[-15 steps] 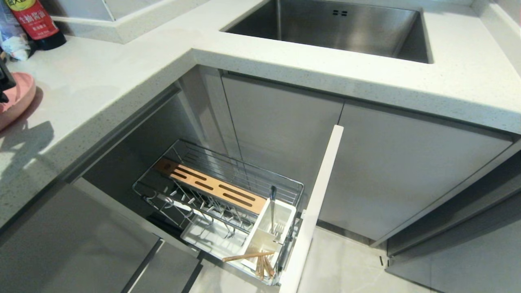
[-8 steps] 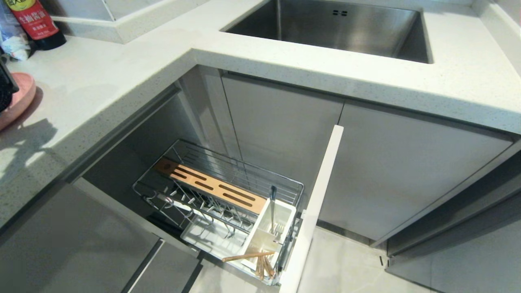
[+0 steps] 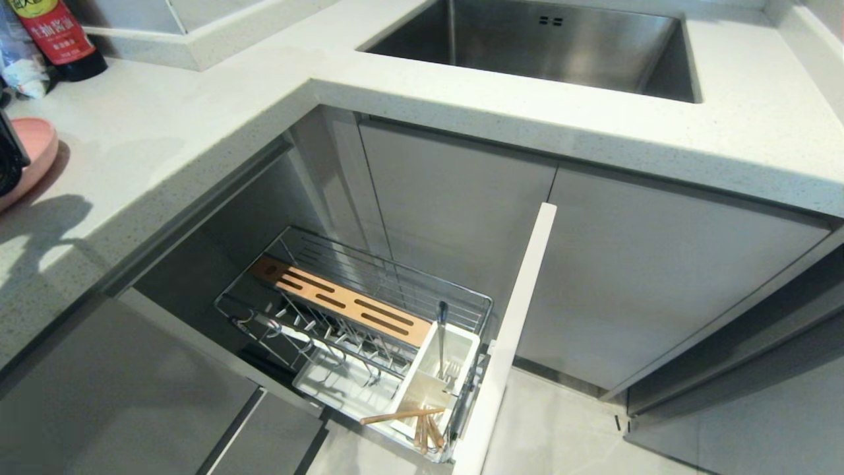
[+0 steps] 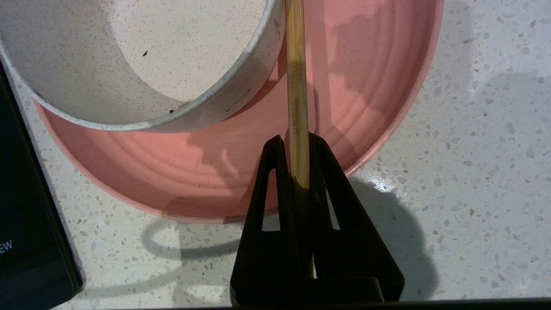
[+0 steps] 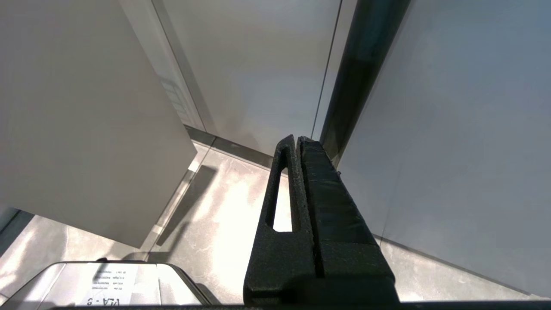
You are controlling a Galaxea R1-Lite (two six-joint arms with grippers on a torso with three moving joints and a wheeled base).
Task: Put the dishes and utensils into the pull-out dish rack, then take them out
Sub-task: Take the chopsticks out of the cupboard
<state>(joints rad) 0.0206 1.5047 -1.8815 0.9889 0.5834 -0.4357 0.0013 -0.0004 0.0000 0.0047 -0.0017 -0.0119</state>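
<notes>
In the left wrist view my left gripper (image 4: 296, 140) is shut on one light wooden chopstick (image 4: 296, 86), which reaches out over the pink plate (image 4: 379, 64) on the counter. The cream speckled bowl (image 4: 129, 56) sits on that plate, just beside the chopstick. In the head view only the plate's edge (image 3: 36, 148) and a dark part of that gripper (image 3: 10, 155) show at the far left. The pull-out dish rack (image 3: 395, 270) stands pulled out below. Its white caddy (image 3: 461, 349) holds the silver fork (image 3: 442, 330) and other chopsticks (image 3: 402, 415). My right gripper (image 5: 298, 140) is shut and empty, low beside cabinet fronts.
The steel sink (image 3: 547, 46) lies at the back of the counter. A red-labelled bottle (image 3: 56, 36) stands at the far left corner. A black box-like object (image 4: 26, 215) sits next to the plate. The rack's narrow front panel (image 3: 514, 330) juts out over the floor.
The dark body of my left gripper has shifted slightly lower over the plate at the left edge, and its shadow on the counter has moved. The rack and its contents are unchanged.
</notes>
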